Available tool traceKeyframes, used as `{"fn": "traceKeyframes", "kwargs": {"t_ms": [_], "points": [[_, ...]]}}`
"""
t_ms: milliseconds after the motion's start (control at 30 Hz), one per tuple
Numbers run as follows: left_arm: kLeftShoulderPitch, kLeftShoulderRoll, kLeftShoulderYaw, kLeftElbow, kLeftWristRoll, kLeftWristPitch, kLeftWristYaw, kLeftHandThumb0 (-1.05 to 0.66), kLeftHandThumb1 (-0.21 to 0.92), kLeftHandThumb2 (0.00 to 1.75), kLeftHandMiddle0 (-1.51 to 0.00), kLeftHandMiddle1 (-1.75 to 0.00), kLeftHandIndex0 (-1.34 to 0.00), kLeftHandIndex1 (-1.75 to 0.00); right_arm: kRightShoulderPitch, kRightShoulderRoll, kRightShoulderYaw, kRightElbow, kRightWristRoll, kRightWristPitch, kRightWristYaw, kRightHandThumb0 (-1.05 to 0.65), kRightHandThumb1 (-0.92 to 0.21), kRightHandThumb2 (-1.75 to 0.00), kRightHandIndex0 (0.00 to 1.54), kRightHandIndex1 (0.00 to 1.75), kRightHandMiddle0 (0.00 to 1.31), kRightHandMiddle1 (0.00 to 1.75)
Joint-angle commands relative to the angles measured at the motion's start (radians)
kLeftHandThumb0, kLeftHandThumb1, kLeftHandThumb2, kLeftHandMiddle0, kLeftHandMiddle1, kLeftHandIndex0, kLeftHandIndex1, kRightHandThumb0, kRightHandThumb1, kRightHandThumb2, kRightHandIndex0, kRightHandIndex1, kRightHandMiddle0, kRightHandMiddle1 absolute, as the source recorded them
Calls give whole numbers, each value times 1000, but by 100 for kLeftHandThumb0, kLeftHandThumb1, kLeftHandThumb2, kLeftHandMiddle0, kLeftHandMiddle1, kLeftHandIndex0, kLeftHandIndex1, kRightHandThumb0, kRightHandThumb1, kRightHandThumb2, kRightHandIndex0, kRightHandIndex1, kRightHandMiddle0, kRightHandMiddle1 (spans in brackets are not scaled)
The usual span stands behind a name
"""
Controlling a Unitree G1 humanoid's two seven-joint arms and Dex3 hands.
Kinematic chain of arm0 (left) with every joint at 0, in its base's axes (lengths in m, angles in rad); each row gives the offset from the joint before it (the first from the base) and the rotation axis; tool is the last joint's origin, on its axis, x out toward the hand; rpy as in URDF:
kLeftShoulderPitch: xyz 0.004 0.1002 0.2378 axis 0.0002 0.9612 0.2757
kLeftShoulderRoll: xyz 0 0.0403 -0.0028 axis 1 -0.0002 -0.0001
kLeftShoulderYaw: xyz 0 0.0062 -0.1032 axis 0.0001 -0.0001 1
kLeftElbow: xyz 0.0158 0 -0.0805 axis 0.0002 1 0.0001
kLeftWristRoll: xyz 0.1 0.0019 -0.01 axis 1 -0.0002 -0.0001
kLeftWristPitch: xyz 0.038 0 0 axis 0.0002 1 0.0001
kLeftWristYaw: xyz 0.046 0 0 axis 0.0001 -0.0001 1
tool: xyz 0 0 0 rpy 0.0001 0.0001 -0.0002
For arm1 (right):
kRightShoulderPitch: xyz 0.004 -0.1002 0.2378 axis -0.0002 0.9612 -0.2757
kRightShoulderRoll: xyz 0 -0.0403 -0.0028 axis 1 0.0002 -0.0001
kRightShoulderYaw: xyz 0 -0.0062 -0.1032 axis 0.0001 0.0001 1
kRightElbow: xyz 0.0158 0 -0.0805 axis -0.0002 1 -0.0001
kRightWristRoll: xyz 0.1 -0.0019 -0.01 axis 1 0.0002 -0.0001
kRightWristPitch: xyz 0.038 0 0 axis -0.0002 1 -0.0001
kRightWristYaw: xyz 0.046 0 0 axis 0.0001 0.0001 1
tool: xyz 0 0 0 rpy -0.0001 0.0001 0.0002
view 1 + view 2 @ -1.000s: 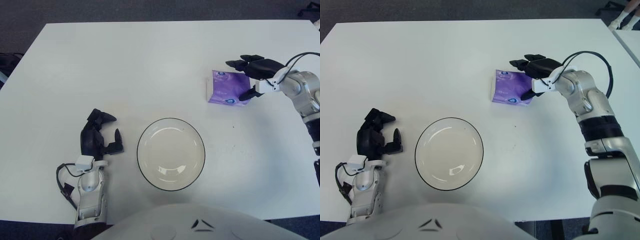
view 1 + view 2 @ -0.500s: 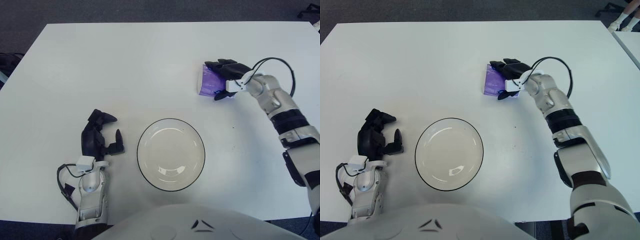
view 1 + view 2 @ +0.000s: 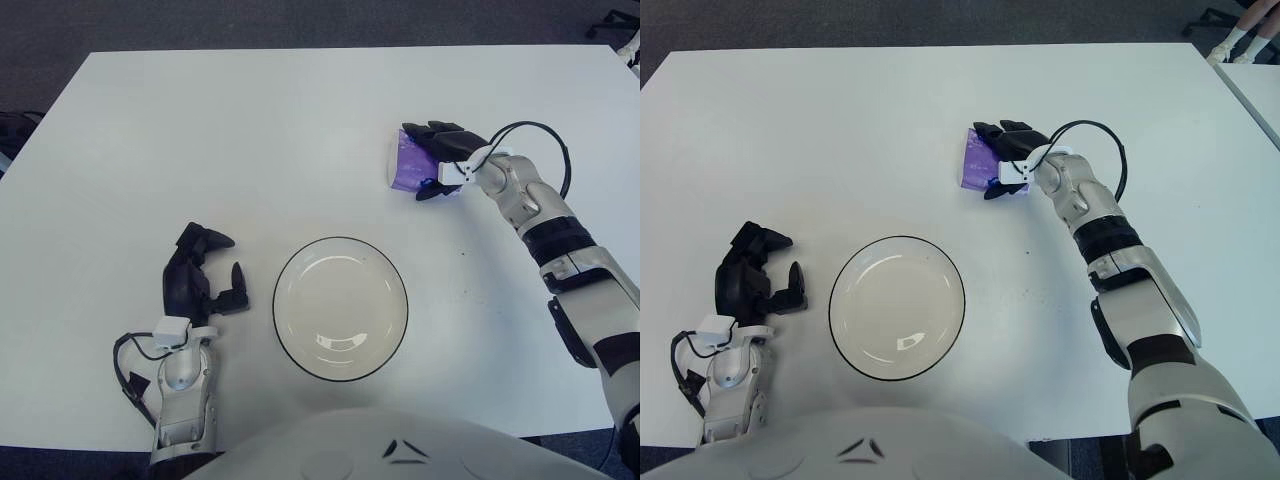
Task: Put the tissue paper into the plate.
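Note:
A purple tissue pack [image 3: 406, 170] lies on the white table [image 3: 250, 140], up and to the right of the plate. My right hand [image 3: 436, 160] covers the pack's right side, with its black fingers [image 3: 1002, 135] over the top and the thumb under the near edge, still open around it. The white plate [image 3: 340, 309] with a dark rim sits empty at the table's near middle. My left hand [image 3: 198, 275] shows to the left of the plate, fingers loosely curled and holding nothing.
A black cable [image 3: 532, 133] loops above my right wrist. The table's far edge [image 3: 330, 50] meets dark carpet. A white rounded part of my body [image 3: 390, 445] fills the bottom of the view.
My right hand went left over the tissue pack and is still open around it; the pack has shifted left and slightly away. The left hand has stayed where it was.

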Motion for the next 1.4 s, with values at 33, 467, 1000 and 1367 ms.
{"fn": "traceKeyframes", "kwargs": {"t_ms": [33,467,1000,1367], "points": [[49,-11,-2,41,2,51,8,-1,1,165,-83,-175,-66,-167,124,30,93,63,-36,24,82,-105,-73,-28,0,0,0,0],[45,-11,2,44,-1,50,4,-1,2,164,-81,-175,-66,-167,118,48,166,204,-75,12,-10,-105,-74,-29,0,0,0,0],[40,-10,8,61,-14,28,-2,-1,0,166,-84,-175,-68,-165,94,82,123,326,26,-2,-42,-46,-19,-109,0,123,0,112],[40,-9,6,66,-4,12,6,-1,-3,169,-87,-175,-69,-165,117,66,108,254,31,75,-55,-1,-15,-148,62,173,48,173]]}}
